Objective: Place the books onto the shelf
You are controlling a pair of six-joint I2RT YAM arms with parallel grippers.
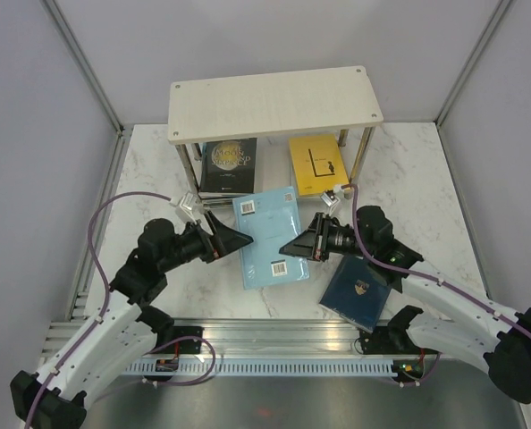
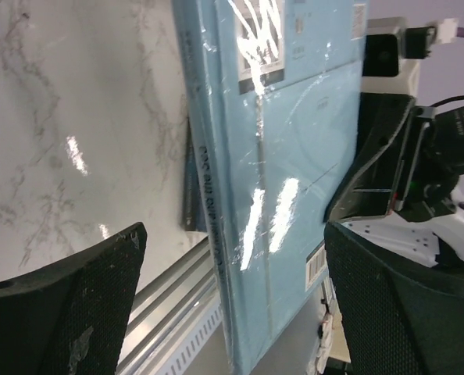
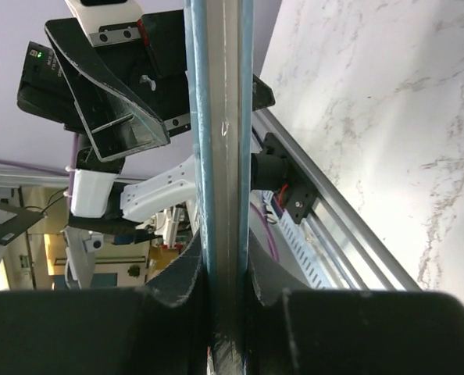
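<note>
Right gripper [image 1: 290, 245]: pressed together on the right edge of the light blue book [image 1: 267, 232]; in the right wrist view the book [image 3: 220, 156] is seen edge-on, pinched between the two fingers [image 3: 177, 285].

Left gripper [image 1: 243, 239]: spread wide at the left edge of the same book, nothing gripped. In the left wrist view its fingers [image 2: 83, 305] are seen one on either side of the book [image 2: 294, 195], with clear gaps to it.

Rail [image 1: 274, 344]: metal, run along the near edge of the table [image 1: 158, 179], just ahead of the arm bases.

Navy book [image 1: 359, 290]: laid flat on the marble table, near the rail, beside the right arm.

Light blue book: found at mid-table between the two grippers, back cover with barcode turned up, plastic wrap glinting. It appears to be raised off the marble.

Shelf [image 1: 274, 103]: two pale wood boards on slim metal posts, stood at the far edge of the table.

Black book [image 1: 228, 165]: laid flat on the lower board, left side, its near end projecting past the top board.

Yellow book [image 1: 317, 164]: laid flat on the lower board, right side, apart from the black book.
</note>
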